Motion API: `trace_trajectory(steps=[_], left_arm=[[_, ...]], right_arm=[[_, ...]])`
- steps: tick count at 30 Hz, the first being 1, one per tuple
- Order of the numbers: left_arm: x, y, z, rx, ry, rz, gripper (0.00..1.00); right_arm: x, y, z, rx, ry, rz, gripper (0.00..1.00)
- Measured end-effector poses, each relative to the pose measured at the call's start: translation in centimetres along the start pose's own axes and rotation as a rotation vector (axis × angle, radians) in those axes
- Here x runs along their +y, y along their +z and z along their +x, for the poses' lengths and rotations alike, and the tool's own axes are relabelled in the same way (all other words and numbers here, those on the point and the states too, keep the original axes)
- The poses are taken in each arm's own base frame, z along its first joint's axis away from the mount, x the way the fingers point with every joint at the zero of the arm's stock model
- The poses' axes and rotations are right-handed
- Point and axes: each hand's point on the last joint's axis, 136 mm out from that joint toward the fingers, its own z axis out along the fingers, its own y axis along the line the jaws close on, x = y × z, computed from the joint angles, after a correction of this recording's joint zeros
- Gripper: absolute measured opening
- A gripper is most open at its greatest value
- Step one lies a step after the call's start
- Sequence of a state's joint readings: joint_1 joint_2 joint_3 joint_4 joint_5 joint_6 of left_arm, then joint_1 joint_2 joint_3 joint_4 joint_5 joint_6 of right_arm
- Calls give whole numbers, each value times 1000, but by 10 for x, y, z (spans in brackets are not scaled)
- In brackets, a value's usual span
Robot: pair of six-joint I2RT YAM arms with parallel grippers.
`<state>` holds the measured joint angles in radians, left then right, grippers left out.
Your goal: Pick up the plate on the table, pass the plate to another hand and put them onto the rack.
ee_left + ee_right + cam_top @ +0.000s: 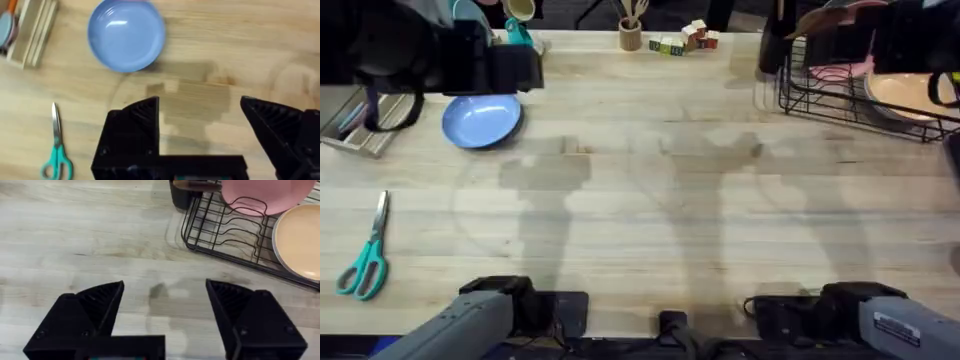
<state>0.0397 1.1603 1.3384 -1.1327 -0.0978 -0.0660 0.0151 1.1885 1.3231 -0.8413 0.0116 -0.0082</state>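
Periwinkle-blue round glossy plate [482,121] lies flat on the light wooden plank table [670,220], toward its far left corner, and we see nothing touching it. Just beside it at the left edge sits a pale wooden slatted stand [355,125], and nearer the front left corner lie teal-handled scissors [366,258]. In the left wrist view, we find the left gripper [200,112] with its two black angular fingers spread apart over bare wood, the plate [126,34] well clear of them. We see the right gripper [165,292] likewise spread wide and holding nothing, above the table near the black wire dish rack [220,225]. That rack [840,95] stands at the far right corner and carries a pink plate [265,195] and a peach-orange plate [300,242] among its dividers.
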Motion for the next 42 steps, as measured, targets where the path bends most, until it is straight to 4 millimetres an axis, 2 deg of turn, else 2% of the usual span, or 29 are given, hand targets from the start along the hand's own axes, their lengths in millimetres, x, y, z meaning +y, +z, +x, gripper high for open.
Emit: trace_trajectory(steps=[12, 17, 22, 30, 42], left_arm=[[91, 43, 8, 106, -340, -154, 992], [122, 58, 14, 133, -460, -202, 993], [144, 77, 18, 154, -546, -223, 993], [164, 116, 28, 218, -595, -234, 993], [171, 178, 46, 317, -605, -226, 993]], right_arm=[[0, 0, 1, 4, 0, 0, 995], [0, 0, 1, 4, 0, 0, 995], [0, 0, 1, 4, 0, 0, 995], [0, 0, 1, 4, 0, 0, 995], [0, 0, 1, 5, 0, 0, 995]])
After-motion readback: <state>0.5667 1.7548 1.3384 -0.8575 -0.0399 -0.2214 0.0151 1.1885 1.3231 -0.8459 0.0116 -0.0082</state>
